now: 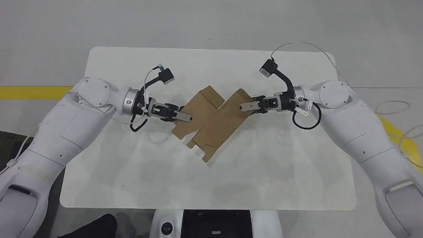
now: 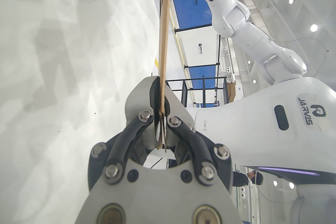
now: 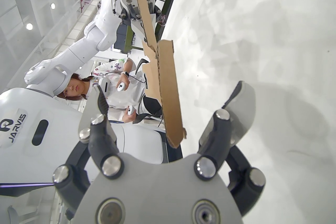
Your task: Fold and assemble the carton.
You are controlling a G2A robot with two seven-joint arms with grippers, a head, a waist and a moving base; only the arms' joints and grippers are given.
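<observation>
Clamping one end of the flattened brown cardboard carton [image 1: 213, 122], the left gripper [image 2: 160, 99] has both fingers pressed tight against the layered edge of the sheet, which runs between them and out past the tips. The carton hangs in the air over the middle of the white, round-cornered table [image 1: 132, 172], stretched between the two arms. Its flaps are partly unfolded, and one lower corner points toward the robot's side of the table. At the opposite end sits the right gripper [image 3: 170, 93], its fingers spread wide, one on each side of the cardboard. The sheet's near corner reaches into the gap between them, and neither finger visibly presses on it. From the right wrist view the carton shows almost edge-on, with a perforated fold line down its length, and from the left wrist view it appears as a thin strip.
</observation>
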